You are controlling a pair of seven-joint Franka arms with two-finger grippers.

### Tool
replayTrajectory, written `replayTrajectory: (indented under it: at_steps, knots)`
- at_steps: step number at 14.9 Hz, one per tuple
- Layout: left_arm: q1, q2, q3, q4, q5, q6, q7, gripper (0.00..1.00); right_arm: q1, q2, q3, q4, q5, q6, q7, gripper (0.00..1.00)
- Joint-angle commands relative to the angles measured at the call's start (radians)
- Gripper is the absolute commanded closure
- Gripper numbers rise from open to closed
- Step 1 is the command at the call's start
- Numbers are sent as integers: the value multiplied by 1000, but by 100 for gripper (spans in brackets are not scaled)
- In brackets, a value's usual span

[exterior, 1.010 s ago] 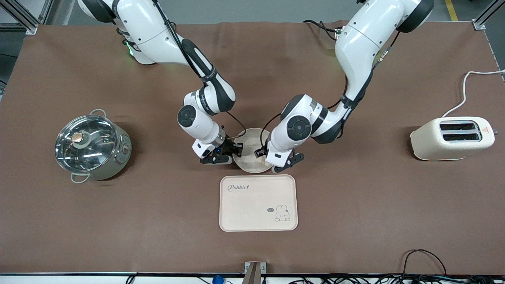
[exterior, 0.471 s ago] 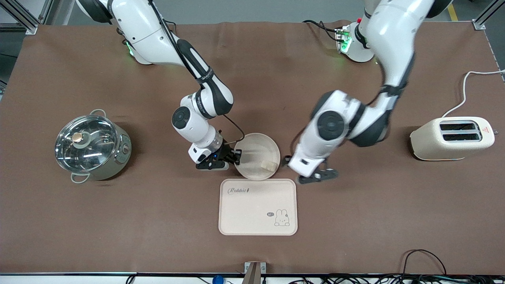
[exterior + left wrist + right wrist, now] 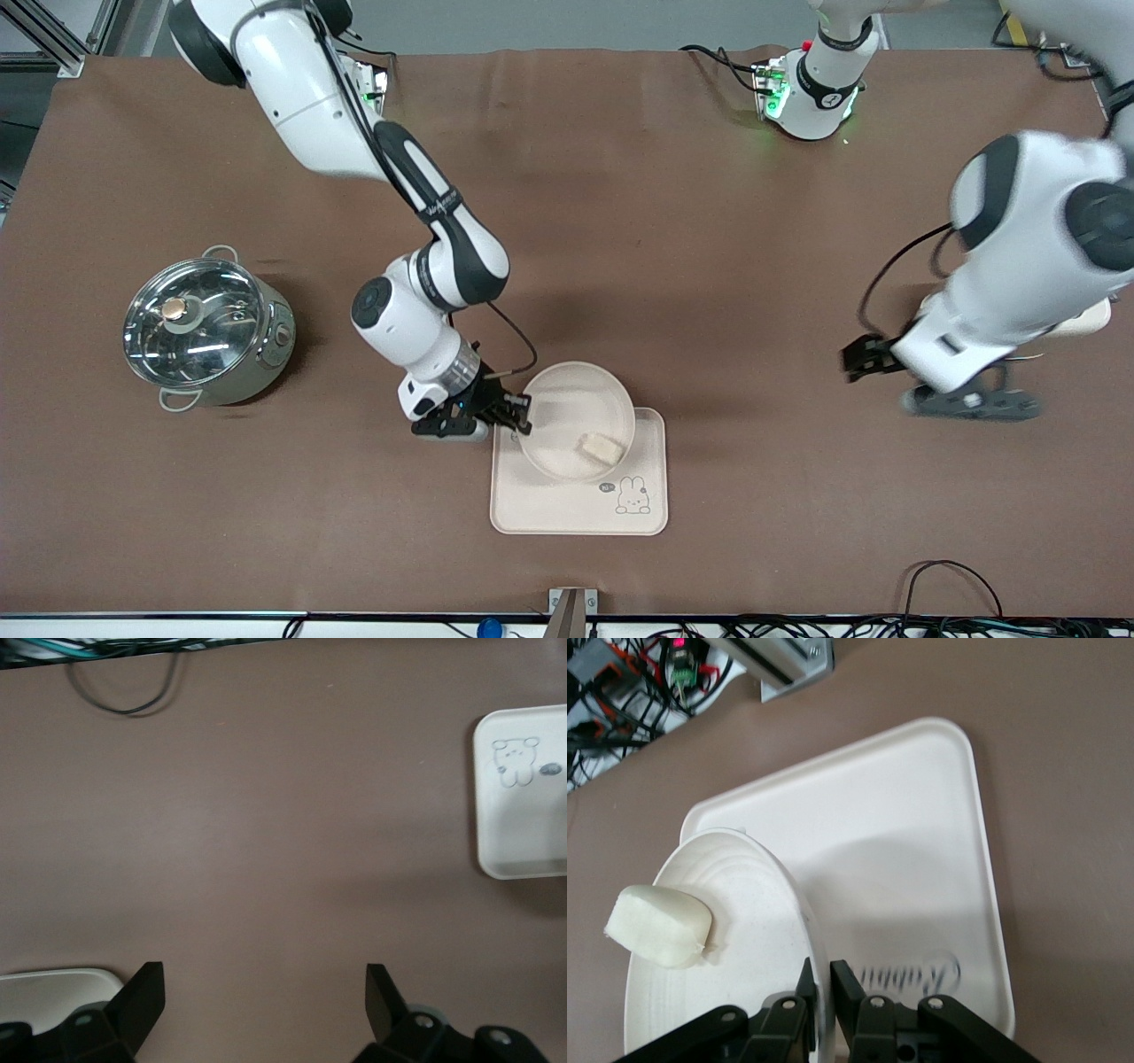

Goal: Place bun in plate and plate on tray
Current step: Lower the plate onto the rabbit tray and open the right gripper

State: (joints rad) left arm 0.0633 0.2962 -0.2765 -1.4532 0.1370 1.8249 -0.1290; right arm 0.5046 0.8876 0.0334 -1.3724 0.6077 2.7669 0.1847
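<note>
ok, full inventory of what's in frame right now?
bun: 1, pale cream, in the plate.
plate: 1, cream, round, held by its rim over the tray; whether it touches the tray cannot be told.
tray: 1, cream, rabbit drawing, on the table nearer the front camera than the pot and toaster.
pot: 1, steel with glass lid, toward the right arm's end of the table.
toaster: 1, cream, mostly hidden by the left arm, toward the left arm's end.
table: 1, brown cover.
cables: several, black, along the table edge nearest the front camera.
right gripper: shut on the plate rim, over the tray's edge.
left gripper: open, empty, over bare table beside the toaster.
</note>
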Motion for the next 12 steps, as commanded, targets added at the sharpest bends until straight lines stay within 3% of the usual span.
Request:
replayTrajectory:
  at_steps: [1, 6, 8, 9, 10, 12]
  knots:
    - [-5, -152, -12, -32, 0, -105, 5, 0, -3, 206, 11, 263, 20, -1, 6, 100]
    - [-7, -212, -3, -23, -2, -212, 5, 0, -21, 238, 6, 291, 10, -3, -8, 96]
    - [-22, -250, 57, -24, -64, -236, 12, 0, -37, 237, 6, 289, 12, -6, -8, 43]
    - [-36, -256, 97, -24, -115, -239, 12, 0, -46, 228, 6, 289, 12, -7, -8, 39]
    - [-66, -262, 138, -27, -144, -248, 12, 0, -51, 203, 6, 270, 11, -25, -8, 23]
    - [-103, -269, 172, -29, -145, -250, 9, 0, -76, 124, 8, 169, 10, -76, -10, 7]
